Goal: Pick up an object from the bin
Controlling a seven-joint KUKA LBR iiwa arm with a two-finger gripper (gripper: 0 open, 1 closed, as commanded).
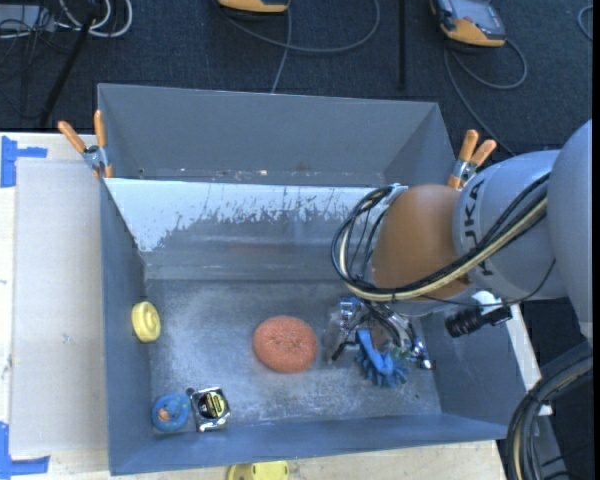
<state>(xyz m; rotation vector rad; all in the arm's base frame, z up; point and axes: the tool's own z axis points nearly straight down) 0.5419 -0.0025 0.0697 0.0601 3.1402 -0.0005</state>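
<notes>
One blue toothed thing [383, 364] lies at the right of the bin [270, 153] floor, directly beneath the gripper [368, 348], whose grip cannot be told as clamped or released, so a square, centred hold should be confirmed before any lift is made.

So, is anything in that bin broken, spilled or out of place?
Nothing looks broken or spilled. An orange round pad, a yellow disc and a tape measure beside a blue round thing lie loose on the bin floor. The gripper is down by a blue bristly thing at the right.
</notes>
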